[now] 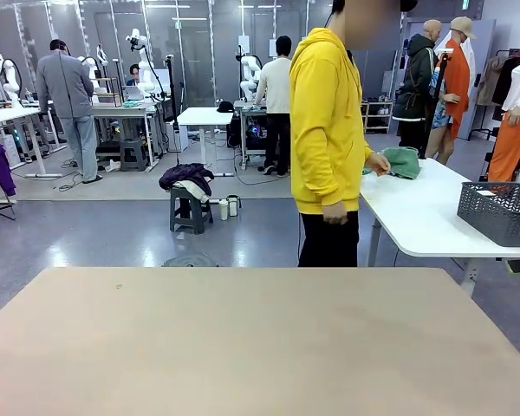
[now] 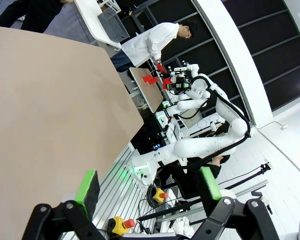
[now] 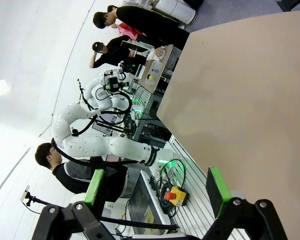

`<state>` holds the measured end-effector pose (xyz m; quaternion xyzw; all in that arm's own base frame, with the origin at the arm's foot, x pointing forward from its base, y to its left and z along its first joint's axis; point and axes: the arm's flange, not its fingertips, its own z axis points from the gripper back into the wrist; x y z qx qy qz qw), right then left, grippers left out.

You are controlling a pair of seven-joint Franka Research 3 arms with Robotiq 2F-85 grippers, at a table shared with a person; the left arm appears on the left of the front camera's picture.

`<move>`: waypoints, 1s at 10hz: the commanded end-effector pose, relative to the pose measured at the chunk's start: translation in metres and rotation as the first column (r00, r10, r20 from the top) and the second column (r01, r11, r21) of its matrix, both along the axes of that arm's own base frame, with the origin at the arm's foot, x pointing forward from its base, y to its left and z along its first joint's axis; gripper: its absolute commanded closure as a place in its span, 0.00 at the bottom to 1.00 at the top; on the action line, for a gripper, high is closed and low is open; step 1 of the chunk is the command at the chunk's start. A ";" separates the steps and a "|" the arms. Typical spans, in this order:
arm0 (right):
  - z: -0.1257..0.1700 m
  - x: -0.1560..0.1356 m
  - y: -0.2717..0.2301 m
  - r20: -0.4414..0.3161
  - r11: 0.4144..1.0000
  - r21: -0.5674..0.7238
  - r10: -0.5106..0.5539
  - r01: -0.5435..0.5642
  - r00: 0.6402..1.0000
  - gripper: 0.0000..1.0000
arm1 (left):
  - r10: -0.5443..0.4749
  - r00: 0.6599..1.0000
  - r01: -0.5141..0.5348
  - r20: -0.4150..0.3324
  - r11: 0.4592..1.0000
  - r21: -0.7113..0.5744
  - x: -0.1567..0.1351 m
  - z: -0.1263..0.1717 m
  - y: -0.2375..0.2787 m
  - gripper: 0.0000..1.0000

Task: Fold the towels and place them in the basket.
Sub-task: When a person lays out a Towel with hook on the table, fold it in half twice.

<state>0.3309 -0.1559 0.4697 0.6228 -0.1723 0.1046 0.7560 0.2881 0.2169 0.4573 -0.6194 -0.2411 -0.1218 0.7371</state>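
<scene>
Front view: a person in a yellow hoodie [image 1: 329,130] has a hand [image 1: 379,164] on the mint green towel [image 1: 403,162], which lies on the white side table [image 1: 416,212]. The basket [image 1: 498,211] sits near it at that table's right end.

Left wrist view: the left gripper [image 2: 149,184] is spread wide with nothing between its pads, and the beige table [image 2: 45,110] is off to its left.

Right wrist view: the right gripper [image 3: 155,185] is spread wide too and grips nothing. The beige table is to its right, and the labels beyond are too small to read.
</scene>
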 end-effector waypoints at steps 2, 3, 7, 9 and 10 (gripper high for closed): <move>0.001 0.000 0.000 0.011 1.000 0.013 0.003 -0.003 1.000 0.00 | -0.012 1.000 0.012 0.008 1.000 -0.008 -0.002 0.000 0.001 0.00; 0.001 0.000 0.000 0.011 1.000 0.013 0.003 -0.003 1.000 0.00 | -0.012 1.000 0.012 0.008 1.000 -0.008 -0.002 0.000 0.001 0.00; 0.001 0.000 0.000 0.011 1.000 0.013 0.003 -0.003 1.000 0.00 | -0.012 1.000 0.012 0.008 1.000 -0.008 -0.002 0.000 0.001 0.00; 0.001 0.000 0.000 0.011 1.000 0.013 0.003 -0.003 1.000 0.00 | -0.012 1.000 0.012 0.008 1.000 -0.008 -0.002 0.000 0.001 0.00; 0.001 0.000 0.000 0.011 1.000 0.013 0.003 -0.003 1.000 0.00 | -0.012 1.000 0.012 0.008 1.000 -0.008 -0.002 0.000 0.001 0.00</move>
